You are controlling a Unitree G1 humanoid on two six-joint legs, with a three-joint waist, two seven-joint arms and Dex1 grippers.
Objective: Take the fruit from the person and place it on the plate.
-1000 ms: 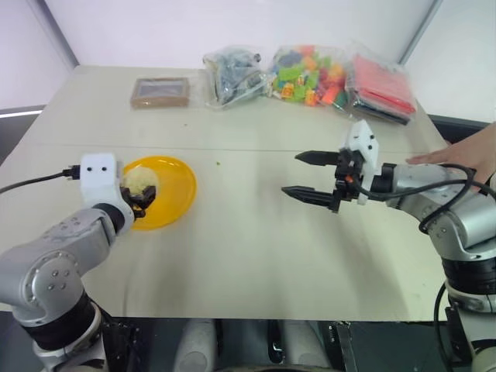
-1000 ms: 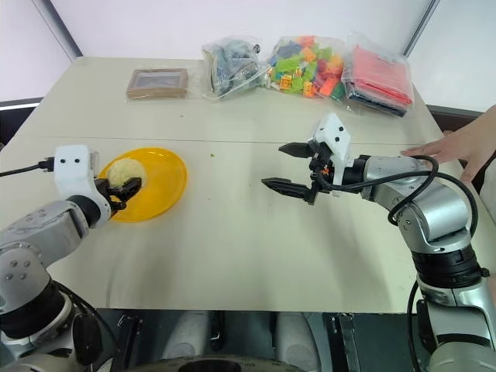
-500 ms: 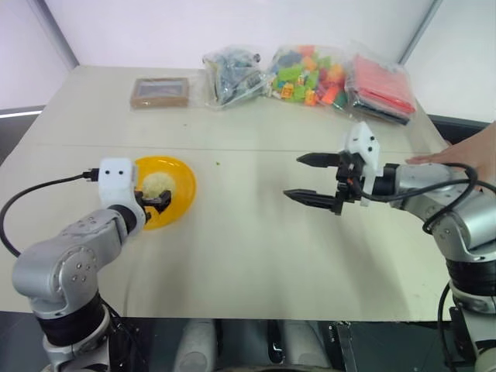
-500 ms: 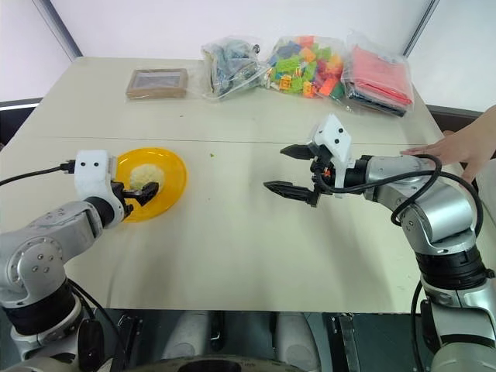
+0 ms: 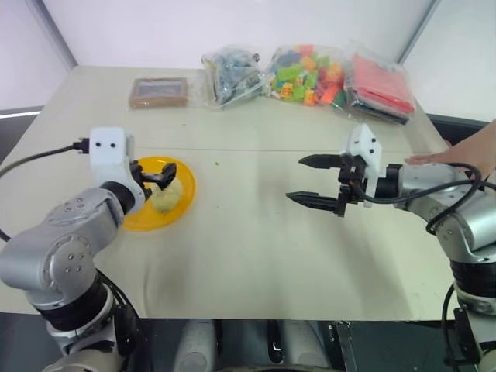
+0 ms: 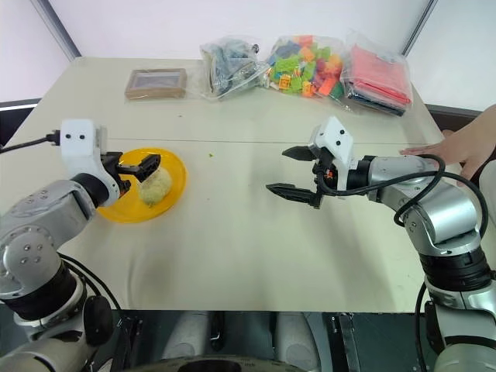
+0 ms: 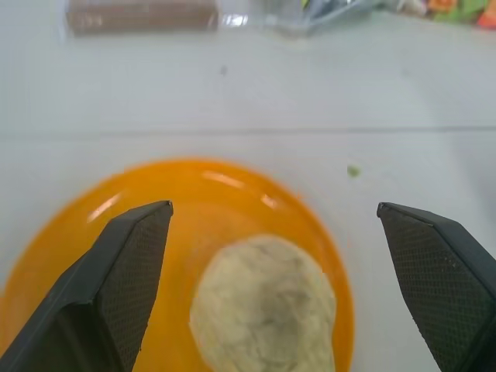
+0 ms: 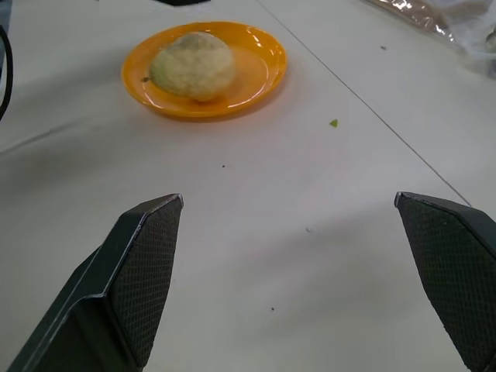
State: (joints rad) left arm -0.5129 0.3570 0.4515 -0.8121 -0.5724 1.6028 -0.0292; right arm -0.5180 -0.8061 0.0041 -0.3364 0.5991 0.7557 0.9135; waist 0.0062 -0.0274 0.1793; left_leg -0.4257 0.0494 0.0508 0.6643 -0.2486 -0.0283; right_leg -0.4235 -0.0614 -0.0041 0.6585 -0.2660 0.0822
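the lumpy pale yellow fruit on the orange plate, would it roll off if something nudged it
Probably not far. The bumpy, pale yellow roundish fruit looks slightly flattened rather than ball-shaped, so it would likely wobble more than roll. It rests inside the shallow, bright orange plastic plate, whose raised rim should check a gentle push. Its rough skin probably gives decent friction; a harder shove might slide the light-looking plate instead.

We see the fruit (image 6: 156, 187), pale yellow, roundish and rough-skinned, lying on the plate (image 6: 177, 172) toward its right half. It rests free, touched by nothing. The plate is round, shallow and bright yellow-orange, roughly twice as wide as the fruit, and it sits flat on the pale table at the left of the scene, about midway between near and far. At the far right edge we see the person's hand (image 6: 465, 144), bare, lying palm down with fingers stretched onto the table edge, well apart from the plate.
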